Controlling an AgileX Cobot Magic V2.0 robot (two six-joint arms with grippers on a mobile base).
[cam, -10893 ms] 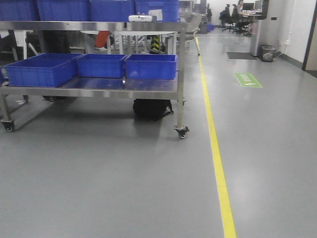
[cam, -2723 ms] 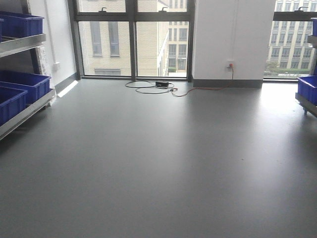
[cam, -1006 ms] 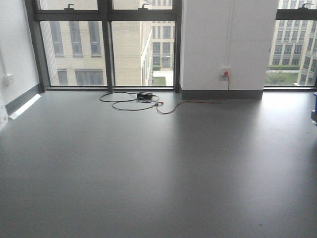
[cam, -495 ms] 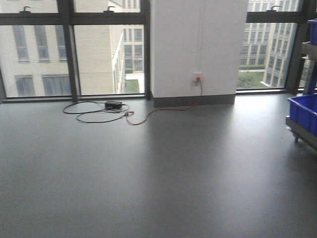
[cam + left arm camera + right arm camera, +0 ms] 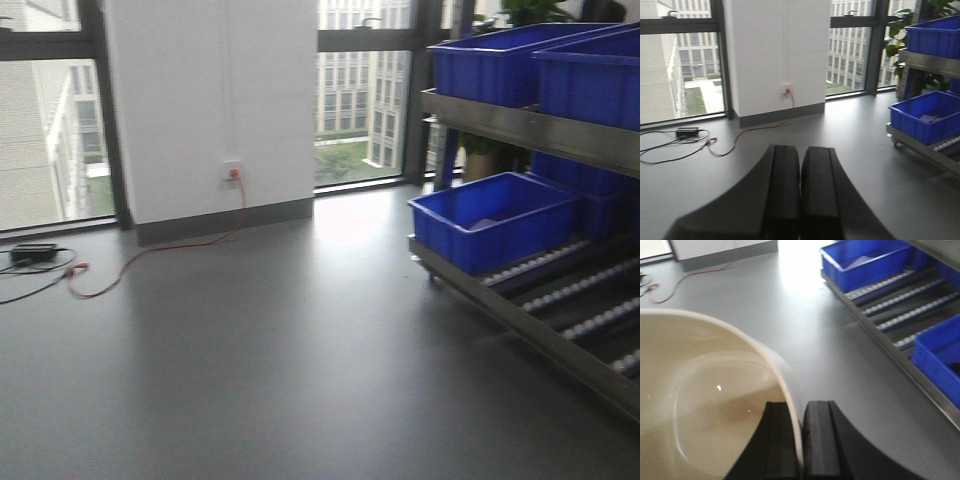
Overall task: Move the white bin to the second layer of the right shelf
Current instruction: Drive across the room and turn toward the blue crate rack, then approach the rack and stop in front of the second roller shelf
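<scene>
The white bin (image 5: pixel 705 390) fills the left of the right wrist view, glossy cream with a rounded rim. My right gripper (image 5: pixel 801 410) is shut on its wall, one finger inside and one outside. My left gripper (image 5: pixel 800 152) is shut with nothing in it, above grey floor. The right shelf (image 5: pixel 520 325) stands at the right of the front view. Its low level has white roller lanes (image 5: pixel 580 295), also seen from the right wrist as roller lanes (image 5: pixel 900 295). A steel level above (image 5: pixel 520 125) carries blue crates. Which level is the second layer I cannot tell.
A blue crate (image 5: pixel 490 215) sits at the far end of the low roller level, and another blue crate (image 5: pixel 940 360) lies nearer. An orange cable (image 5: pixel 150 255) and black adapter (image 5: pixel 30 252) lie by the white pillar (image 5: pixel 210 100). Windows line the far wall.
The front view has swung to the right. The pillar and cable have slid left, and the right shelf with its blue crates now fills the right side.
</scene>
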